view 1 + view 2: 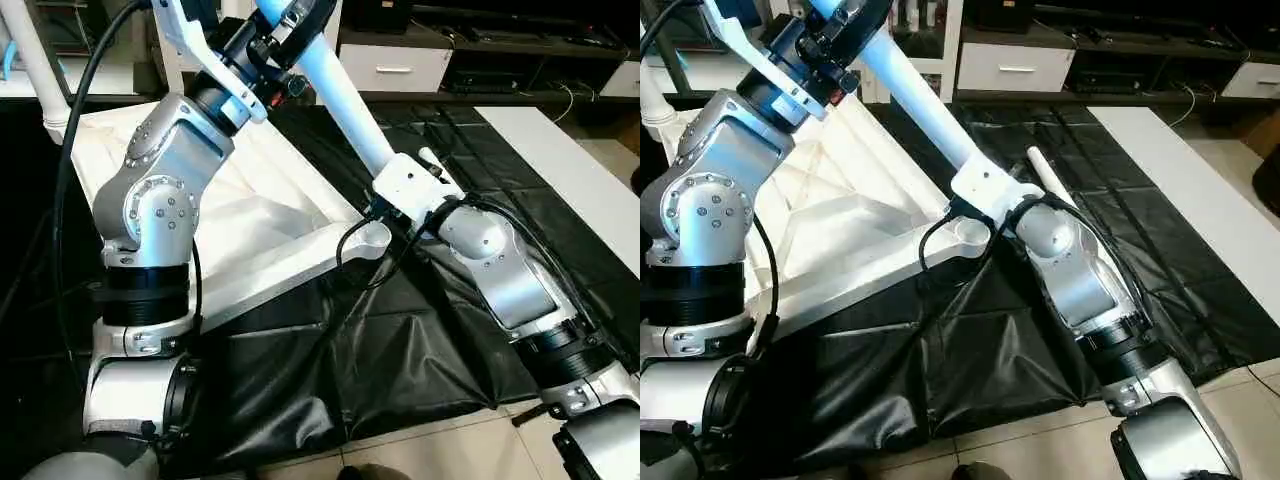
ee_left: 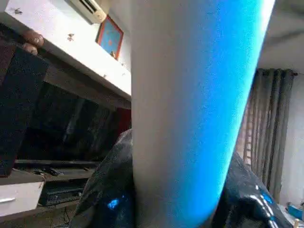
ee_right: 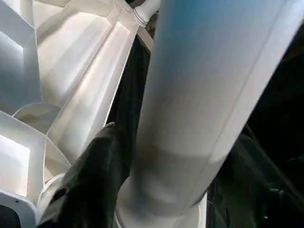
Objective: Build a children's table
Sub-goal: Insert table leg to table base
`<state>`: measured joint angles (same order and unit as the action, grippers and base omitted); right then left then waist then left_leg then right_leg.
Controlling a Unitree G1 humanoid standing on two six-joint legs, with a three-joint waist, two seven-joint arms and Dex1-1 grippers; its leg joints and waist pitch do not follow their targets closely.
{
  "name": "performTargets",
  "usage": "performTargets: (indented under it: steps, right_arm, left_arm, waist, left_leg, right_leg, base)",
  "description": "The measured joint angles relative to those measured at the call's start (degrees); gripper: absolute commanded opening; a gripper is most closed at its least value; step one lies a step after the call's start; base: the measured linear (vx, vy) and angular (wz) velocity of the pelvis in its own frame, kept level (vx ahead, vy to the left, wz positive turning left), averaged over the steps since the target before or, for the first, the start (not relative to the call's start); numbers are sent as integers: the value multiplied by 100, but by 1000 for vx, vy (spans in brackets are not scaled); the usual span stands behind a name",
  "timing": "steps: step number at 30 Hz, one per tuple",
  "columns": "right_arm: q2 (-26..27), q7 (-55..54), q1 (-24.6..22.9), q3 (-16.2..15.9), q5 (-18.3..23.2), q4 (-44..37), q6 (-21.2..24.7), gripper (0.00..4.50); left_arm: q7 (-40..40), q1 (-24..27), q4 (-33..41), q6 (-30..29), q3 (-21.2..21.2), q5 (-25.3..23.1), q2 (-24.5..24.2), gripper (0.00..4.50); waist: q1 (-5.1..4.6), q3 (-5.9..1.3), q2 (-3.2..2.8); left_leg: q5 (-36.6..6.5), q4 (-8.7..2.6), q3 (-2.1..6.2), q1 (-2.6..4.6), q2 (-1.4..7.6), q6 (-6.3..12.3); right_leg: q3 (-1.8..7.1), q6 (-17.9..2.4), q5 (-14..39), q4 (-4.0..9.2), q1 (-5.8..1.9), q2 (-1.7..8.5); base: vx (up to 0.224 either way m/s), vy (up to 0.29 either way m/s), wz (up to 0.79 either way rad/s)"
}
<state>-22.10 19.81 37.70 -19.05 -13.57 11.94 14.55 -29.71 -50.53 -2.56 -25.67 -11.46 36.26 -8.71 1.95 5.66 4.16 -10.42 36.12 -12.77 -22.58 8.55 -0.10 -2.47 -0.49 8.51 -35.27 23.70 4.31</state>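
The table top (image 1: 830, 240) is lying ribbed side up on the black sheet (image 1: 970, 350). The right gripper (image 1: 385, 205) is clamping the leg (image 1: 345, 105) just above the near right corner socket (image 1: 970, 232); farther up-left, the left gripper (image 1: 262, 48) is clamping it too.

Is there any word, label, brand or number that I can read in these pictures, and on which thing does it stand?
None can be read.
The leg, the table top and both forearms show no print.
The framed picture on the wall is too blurred to tell if it bears words.
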Motion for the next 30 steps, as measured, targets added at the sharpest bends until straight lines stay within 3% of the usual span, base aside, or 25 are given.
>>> performTargets:
  steps: [5, 10, 13, 16, 19, 23, 28, 30]
  right_arm:
    - [7, 42, 0, 63, 19, 9, -26, 213]
    - [14, 64, 0, 93, 70, 10, -26, 201]
    - [38, 66, -1, 117, 89, 23, -26, 198]
    - [87, 77, -4, 117, 125, 23, -58, 194]
    - [266, 68, -11, 332, 293, 22, 30, 191]
    - [622, -61, 18, 932, 897, 60, 345, 191]
    - [836, -411, 495, 2207, 1926, 710, 534, 189]
    - [756, -63, 645, 2796, 2616, 941, 712, 188]
  left_arm:
    - [-8, 0, 0, -7, 3, 15, -20, 153]
    - [8, 0, 0, 3, 6, -7, -30, 153]
    - [78, -10, -13, 11, 8, -23, -28, 222]
    - [184, -84, -72, -30, 16, -117, -142, 238]
    - [179, -82, -70, -62, 75, -136, -190, 266]
    - [134, -41, -36, -169, 186, -144, -185, 286]
    - [-203, 185, 173, -267, 440, -81, -174, 313]
    - [-483, 345, 361, -268, 579, -3, -237, 313]
  waist:
    - [1, 0, -1]
    - [1, 0, -2]
    - [0, 0, -2]
    - [-6, -2, -5]
    - [2, -6, -13]
    - [11, -9, -18]
    - [19, -9, -23]
    - [15, -23, -47]
  left_leg:
    - [0, 1, 0, 0, 0, 0]
    - [0, 2, 0, 0, 1, 0]
    - [0, 3, 0, 0, 1, 0]
    - [0, 4, 0, 0, 2, 0]
    - [0, 4, 0, 0, 2, 0]
    - [0, 12, -1, -1, 2, 1]
    - [0, 17, -3, -3, 2, 1]
    - [-2, 18, -2, 1, 2, 3]
  right_leg:
    - [0, 0, 0, 0, -1, 0]
    - [0, -1, -1, -1, -1, 0]
    - [0, -1, -1, -1, -1, 0]
    - [-1, -1, -1, -4, 0, 0]
    - [-1, -1, -1, -4, 0, 0]
    - [1, -1, -1, -3, -4, 0]
    - [0, -1, -1, -3, -4, 2]
    - [0, -1, -1, 1, -13, 2]
  base:
    - [0, 0, 0]
    - [0, 0, 0]
    - [0, 0, 0]
    - [0, 0, 0]
    - [0, 0, 0]
    - [0, 0, 0]
    - [0, 0, 0]
    - [0, 0, 0]
